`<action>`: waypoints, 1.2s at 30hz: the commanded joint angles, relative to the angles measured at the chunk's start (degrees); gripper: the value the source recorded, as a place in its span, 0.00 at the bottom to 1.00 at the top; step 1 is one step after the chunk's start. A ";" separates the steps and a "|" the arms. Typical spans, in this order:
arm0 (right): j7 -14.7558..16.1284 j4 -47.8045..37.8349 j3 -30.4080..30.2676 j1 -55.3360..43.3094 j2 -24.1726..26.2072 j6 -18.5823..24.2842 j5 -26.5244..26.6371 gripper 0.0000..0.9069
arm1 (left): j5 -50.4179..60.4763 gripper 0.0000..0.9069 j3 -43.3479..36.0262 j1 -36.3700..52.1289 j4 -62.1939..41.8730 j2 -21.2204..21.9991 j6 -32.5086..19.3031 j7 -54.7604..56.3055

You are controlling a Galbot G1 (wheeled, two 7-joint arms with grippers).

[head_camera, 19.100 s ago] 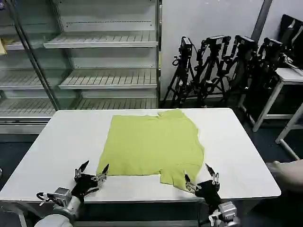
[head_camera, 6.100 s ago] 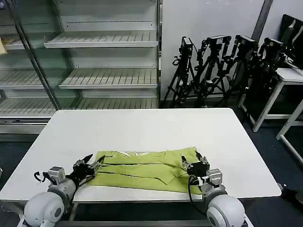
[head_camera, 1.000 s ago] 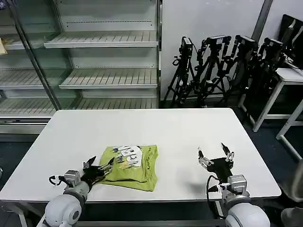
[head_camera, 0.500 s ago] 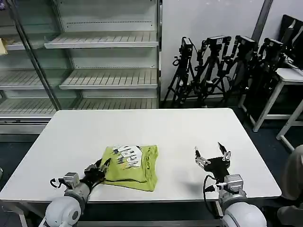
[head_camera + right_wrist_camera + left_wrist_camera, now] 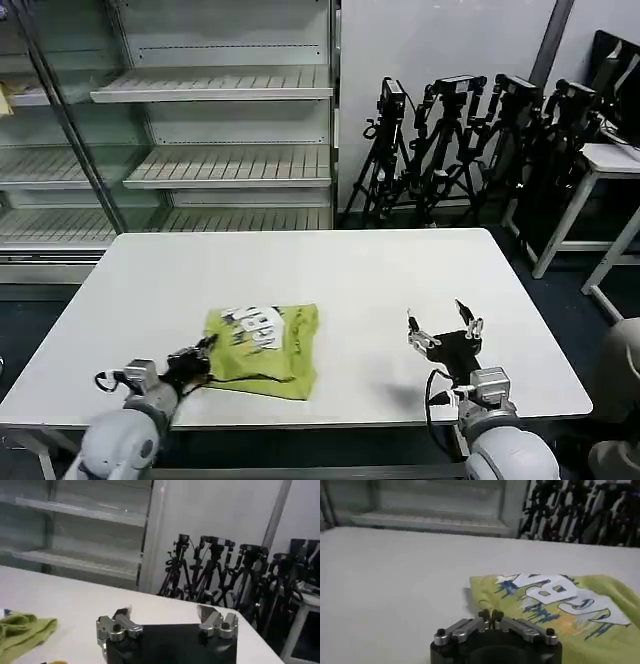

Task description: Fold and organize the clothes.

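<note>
White table [image 5: 420, 270], broad and matte, standing before grey shelves [image 5: 215, 95] and a cluster of black tripods [image 5: 470, 130].

On the table's near-left part, the shirt [image 5: 262, 345]: lime, folded into a compact squarish bundle of several layers, a white and blue print facing up despite the plain look of the rest, one corner sagging toward the near edge. Soft, thin and light by the look of it; likely to slump and unfold if lifted by one layer, likely to drag rather than slide cleanly on the matte top. Not fragile. Best taken at the folded edge, pinching all layers together, or at two corners of one side so the stack stays square; a top-layer pinch probably peels the fold open.

Right gripper [image 5: 444, 335] raised above the table's near-right part, well apart from the shirt, fingers spread wide and holding nothing; same spread plain in the right wrist view [image 5: 167, 622].

Left gripper [image 5: 193, 362] low at the shirt's near-left edge, fingertips brought together in the left wrist view [image 5: 490, 616] right at the fabric's edge, apparently pinched on the shirt there, though the exact number of layers caught is hard to tell.
</note>
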State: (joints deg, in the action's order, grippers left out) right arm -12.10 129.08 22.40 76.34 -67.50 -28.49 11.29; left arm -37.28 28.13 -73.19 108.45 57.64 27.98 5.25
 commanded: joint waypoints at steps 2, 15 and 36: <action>0.04 -0.91 -1.64 -1.89 -0.62 0.01 0.12 1.00 | 15.60 0.01 26.18 -3.19 -5.59 -17.01 2.45 -13.20; 0.25 -1.93 -2.42 -2.78 -1.45 0.29 0.29 1.00 | 7.19 0.02 31.57 -10.08 7.12 -23.19 5.11 -8.91; -0.02 -0.72 0.45 -0.12 -0.61 -0.13 -0.44 1.00 | -2.86 0.01 -22.74 4.71 21.58 5.66 5.00 16.66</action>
State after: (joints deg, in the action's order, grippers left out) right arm -12.10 128.41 22.39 76.13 -68.19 -28.57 10.93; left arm -31.00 22.89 -75.43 128.33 52.41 32.59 8.83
